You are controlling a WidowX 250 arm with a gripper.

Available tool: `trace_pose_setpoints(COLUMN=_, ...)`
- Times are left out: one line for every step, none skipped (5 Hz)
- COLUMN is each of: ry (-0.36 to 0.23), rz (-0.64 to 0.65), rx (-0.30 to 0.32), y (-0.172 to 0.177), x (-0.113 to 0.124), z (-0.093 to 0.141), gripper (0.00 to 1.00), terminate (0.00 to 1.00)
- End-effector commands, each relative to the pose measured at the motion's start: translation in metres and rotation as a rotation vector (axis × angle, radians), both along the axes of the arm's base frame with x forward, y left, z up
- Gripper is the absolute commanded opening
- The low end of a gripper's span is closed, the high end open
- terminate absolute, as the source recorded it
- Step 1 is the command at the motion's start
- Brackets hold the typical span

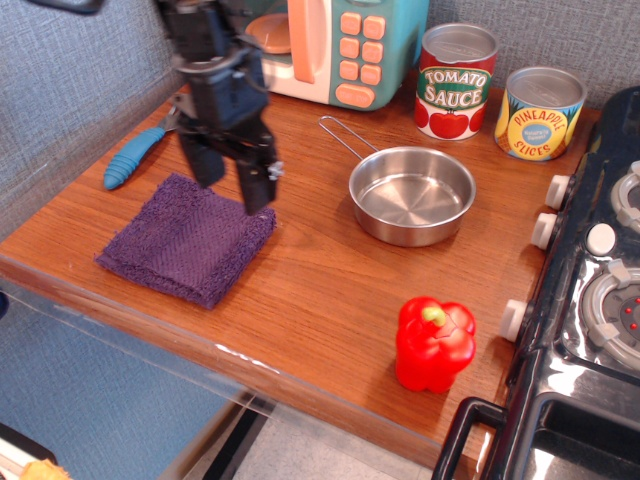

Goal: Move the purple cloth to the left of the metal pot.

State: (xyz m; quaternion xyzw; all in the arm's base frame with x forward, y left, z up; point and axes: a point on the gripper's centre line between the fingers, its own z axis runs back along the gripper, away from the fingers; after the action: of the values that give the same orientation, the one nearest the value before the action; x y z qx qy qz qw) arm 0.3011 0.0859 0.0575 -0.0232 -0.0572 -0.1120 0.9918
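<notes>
Where tool [230, 188] hangs open, purple cloth [187, 241] lies right below.

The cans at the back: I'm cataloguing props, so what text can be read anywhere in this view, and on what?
"TOMATO SAUCE" on the red-labelled can.
"PINEAPPLE SLICES" on the yellow-labelled can; the small print in its blue middle is too blurred to read.
The toy microwave buttons show no readable marks.

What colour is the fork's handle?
Blue. The fork lies beside the purple cloth; the observation.image view shows it.
</notes>
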Motion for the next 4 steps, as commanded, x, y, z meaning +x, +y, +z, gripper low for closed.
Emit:
trace_pose_setpoints(ry=-0.077, rz=0.068, rx=0.077, y=0.026, x=-0.016, z=-0.005, gripper=1.00, terminate=0.00)
trace_pose_setpoints(ry=-0.086, rz=0.103, rx=0.106, y=0.032, x=-0.021, z=-0.019, gripper=1.00, terminate=0.00)
trace_pose_setpoints(ry=-0.061, rz=0.109, rx=0.111, y=0.033, x=-0.022, z=-0.027, gripper=1.00, terminate=0.00)
trace_pose_setpoints(ry=-0.014, rz=0.124, rx=0.099, y=0.034, x=-0.025, z=-0.040, gripper=1.00, terminate=0.00)
